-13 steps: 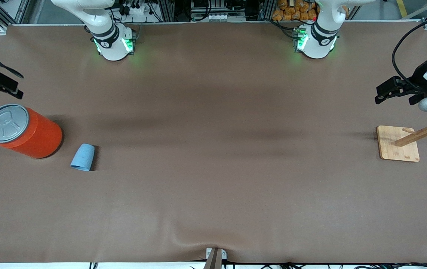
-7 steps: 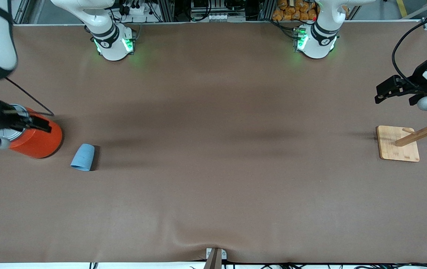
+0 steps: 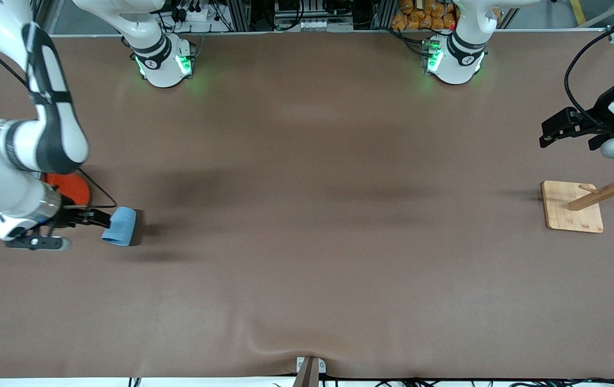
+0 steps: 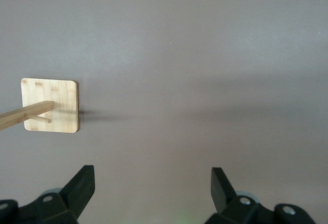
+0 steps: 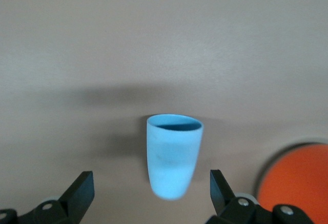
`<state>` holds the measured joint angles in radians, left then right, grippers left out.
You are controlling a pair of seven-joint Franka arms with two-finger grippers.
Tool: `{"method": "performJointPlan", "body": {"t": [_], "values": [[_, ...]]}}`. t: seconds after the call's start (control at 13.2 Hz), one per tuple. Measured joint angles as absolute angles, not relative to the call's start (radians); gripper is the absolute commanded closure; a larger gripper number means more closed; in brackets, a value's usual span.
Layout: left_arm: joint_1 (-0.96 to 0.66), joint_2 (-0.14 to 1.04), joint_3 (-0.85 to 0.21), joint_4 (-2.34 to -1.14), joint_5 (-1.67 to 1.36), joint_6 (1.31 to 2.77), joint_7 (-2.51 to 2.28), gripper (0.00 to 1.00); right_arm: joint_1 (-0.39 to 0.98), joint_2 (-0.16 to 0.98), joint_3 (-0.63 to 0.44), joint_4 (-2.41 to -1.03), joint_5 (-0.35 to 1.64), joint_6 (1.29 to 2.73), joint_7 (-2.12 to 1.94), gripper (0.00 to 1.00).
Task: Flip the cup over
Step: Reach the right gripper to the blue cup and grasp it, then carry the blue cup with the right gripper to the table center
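The light-blue cup point(image 3: 120, 226) lies on its side on the brown table, near the right arm's end, with its mouth toward the front camera. In the right wrist view the cup point(image 5: 173, 160) shows its darker blue inside. My right gripper point(image 3: 98, 218) is open in the air, well above the cup. In its wrist view the right gripper point(image 5: 151, 193) has its jaws spread wide either side of the cup's closed end, not touching it. My left gripper point(image 3: 552, 134) waits open and empty in the air at the left arm's end of the table; its wrist view point(image 4: 152, 188) shows bare table between its jaws.
The big orange can point(image 3: 68, 187) stands just beside the cup, mostly hidden under my right arm; its edge shows in the right wrist view point(image 5: 297, 180). A wooden peg stand on a square base point(image 3: 572, 207) stands under the left gripper, also seen in the left wrist view point(image 4: 49, 105).
My right arm has swung in from the table's end, over the orange can, and is lowering its open gripper toward the cup. The cup and the left arm have not moved.
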<state>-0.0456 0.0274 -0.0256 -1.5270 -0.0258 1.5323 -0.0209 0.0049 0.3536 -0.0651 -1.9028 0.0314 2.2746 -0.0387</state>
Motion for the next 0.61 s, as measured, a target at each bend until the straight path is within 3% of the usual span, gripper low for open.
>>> {"method": "performJointPlan", "body": {"t": [0.3, 0.61], "values": [[-0.045, 0.028, -0.024, -1.527, -0.026, 1.531, -0.021, 0.00, 0.008, 0.444, -0.068, -1.975, 0.031, 2.422, -0.039, 0.00], [-0.045, 0.029, -0.024, -1.528, -0.026, 1.530, -0.021, 0.00, 0.007, 0.517, -0.075, -1.975, 0.031, 2.462, -0.040, 0.00]]}}
